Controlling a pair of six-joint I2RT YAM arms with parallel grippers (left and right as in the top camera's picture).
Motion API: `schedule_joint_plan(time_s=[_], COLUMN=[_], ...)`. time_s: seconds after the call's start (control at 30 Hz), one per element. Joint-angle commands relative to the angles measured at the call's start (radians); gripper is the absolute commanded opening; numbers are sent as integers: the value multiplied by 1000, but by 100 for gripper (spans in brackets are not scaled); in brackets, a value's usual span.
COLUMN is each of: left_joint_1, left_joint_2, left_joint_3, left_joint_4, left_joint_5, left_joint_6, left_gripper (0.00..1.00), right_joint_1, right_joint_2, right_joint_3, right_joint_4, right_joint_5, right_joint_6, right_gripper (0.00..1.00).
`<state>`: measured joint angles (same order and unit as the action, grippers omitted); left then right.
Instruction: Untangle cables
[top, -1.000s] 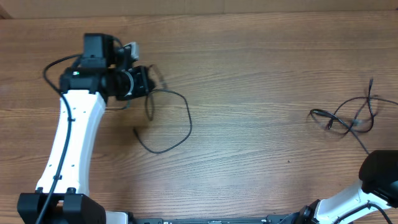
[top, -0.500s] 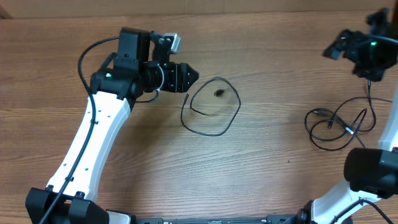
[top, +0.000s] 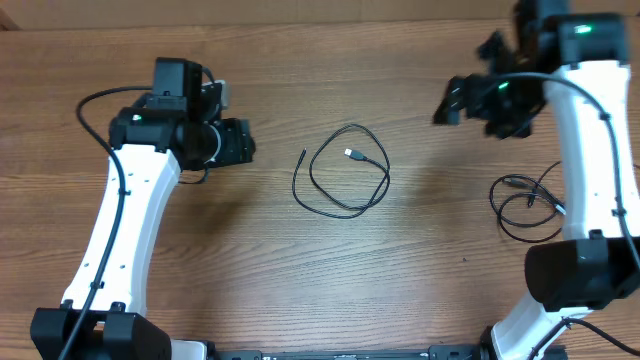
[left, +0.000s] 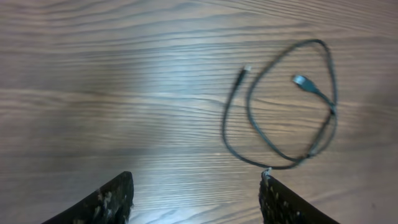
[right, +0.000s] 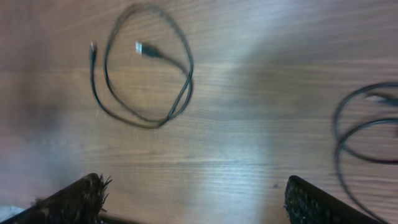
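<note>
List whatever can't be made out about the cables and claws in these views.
- Tangled cable: in the overhead view the right arm covers its right side. In the right wrist view it is blurred and cut off by the frame edge, so its crossings can't be traced.
- Left claw and right claw: the bottom edge crops all but the fingertips.

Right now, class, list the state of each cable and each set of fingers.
centre cable: one loose loop, flat on the table, both ends free.
right cable: overlapping loops, partly hidden by the right arm.
left fingers: open, holding nothing.
right fingers: open, holding nothing.
</note>
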<state>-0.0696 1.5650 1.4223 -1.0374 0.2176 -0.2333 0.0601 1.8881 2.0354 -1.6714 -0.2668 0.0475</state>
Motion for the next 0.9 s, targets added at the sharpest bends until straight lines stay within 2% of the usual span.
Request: schedule_joint_plan(time_s=[0.0, 0.13, 0.17, 0.47, 0.87], left_joint_1=[26, 28, 27, 27, 27], left_joint_2=[-2, -2, -2, -2, -2], left_joint_3=[5, 5, 5, 5, 5], left_joint_4=[-12, -14, -14, -23, -26], left_joint_5=[-60, -60, -60, -60, -60], left_joint_6=[-31, -36, -36, -36, -36], left_gripper=[65, 65, 65, 66, 66], right_joint_1=[63, 132, 170, 317, 475], right_joint_2=[-12, -12, -12, -12, -12], right_joint_3=[-108, -267, -360, -654, -706], right_joint_4=[39, 149, 228, 517, 737], right_joint_5=[0, 11, 46, 162, 293], right_joint_6=[58, 149, 191, 391, 699], right_gripper=[91, 91, 91, 88, 86])
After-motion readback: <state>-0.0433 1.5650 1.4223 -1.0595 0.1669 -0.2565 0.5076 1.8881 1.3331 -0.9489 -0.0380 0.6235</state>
